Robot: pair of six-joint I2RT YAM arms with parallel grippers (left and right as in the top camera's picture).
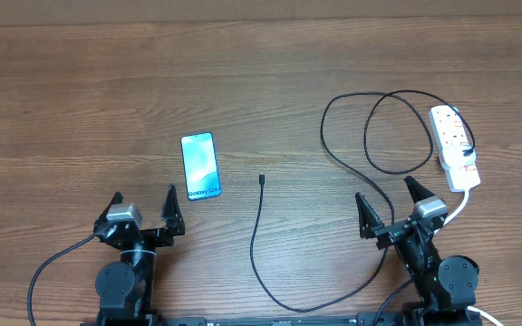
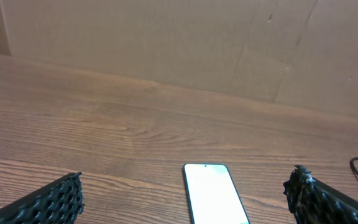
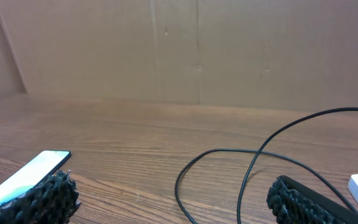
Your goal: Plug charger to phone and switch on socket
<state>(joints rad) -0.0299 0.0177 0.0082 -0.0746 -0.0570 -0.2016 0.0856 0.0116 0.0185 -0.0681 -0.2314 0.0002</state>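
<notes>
Nothing appears done: left gripper [image 1: 144,194] and right gripper [image 1: 384,188] gape wide and empty, the charger [image 1: 261,180] lies unplugged at 3 o'clock of the phone [image 1: 200,167], the socket [image 1: 454,147] at 1 o'clock of the right gripper.

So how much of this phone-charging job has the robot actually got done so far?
Nothing looks done yet. The plug tip of the charger lies on the table, apart from the phone. Nothing is in hand: the left pincer and right pincer are both open and empty. Left: plugging in, then switching the socket.
</notes>
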